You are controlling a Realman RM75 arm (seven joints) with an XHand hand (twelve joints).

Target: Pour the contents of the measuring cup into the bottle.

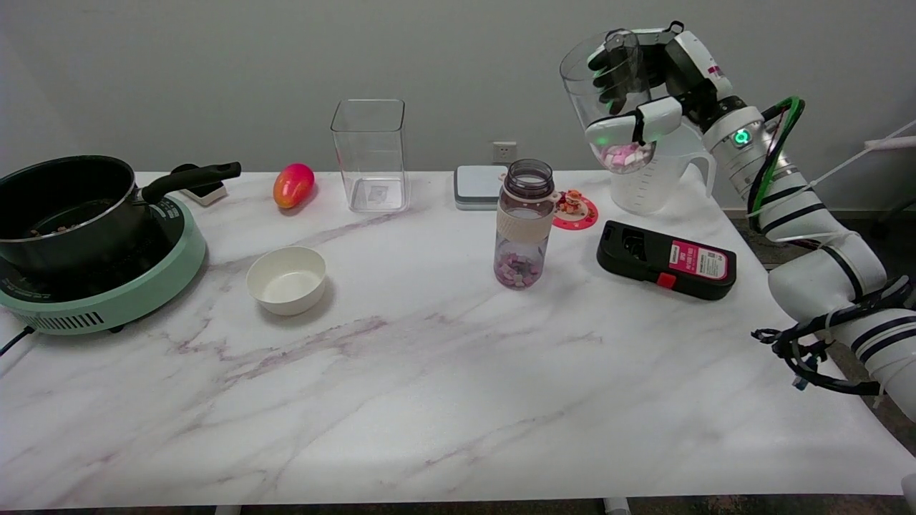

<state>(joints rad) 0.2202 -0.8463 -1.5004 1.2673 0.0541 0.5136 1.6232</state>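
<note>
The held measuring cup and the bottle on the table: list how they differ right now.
The measuring cup is up in the air, gripped by the right hand; the bottle stands on the table. The cup leans toward the picture's left; the bottle is upright. The cup is clear and wide-mouthed; the bottle is purple-tinted with a narrower neck and a pale band. Both are see-through and hold small pink and white pieces at the bottom.
</note>
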